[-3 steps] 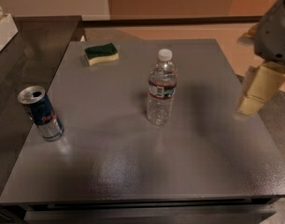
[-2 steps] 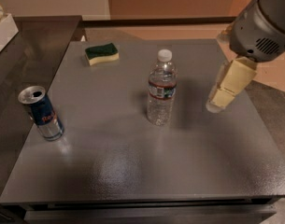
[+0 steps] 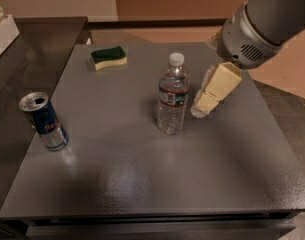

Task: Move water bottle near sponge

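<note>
The water bottle (image 3: pixel 172 96) stands upright near the middle of the grey table (image 3: pixel 142 169). It is clear and ribbed, with a white cap and a red and dark label band. The sponge (image 3: pixel 108 57) lies flat at the table's far left, green top over yellow foam, well apart from the bottle. My gripper (image 3: pixel 199 109), cream-coloured under a grey wrist housing, hangs just to the right of the bottle at label height. It holds nothing and stands a small gap away from the bottle.
A blue-and-silver drink can (image 3: pixel 44 121) stands upright near the table's left edge. A dark counter (image 3: pixel 22 59) adjoins the table on the left, with a white box (image 3: pixel 2 34) at its far end. Floor lies beyond the right edge.
My gripper and arm have moved left from the table's right edge to just beside the bottle. The bottle, sponge and can have not moved.
</note>
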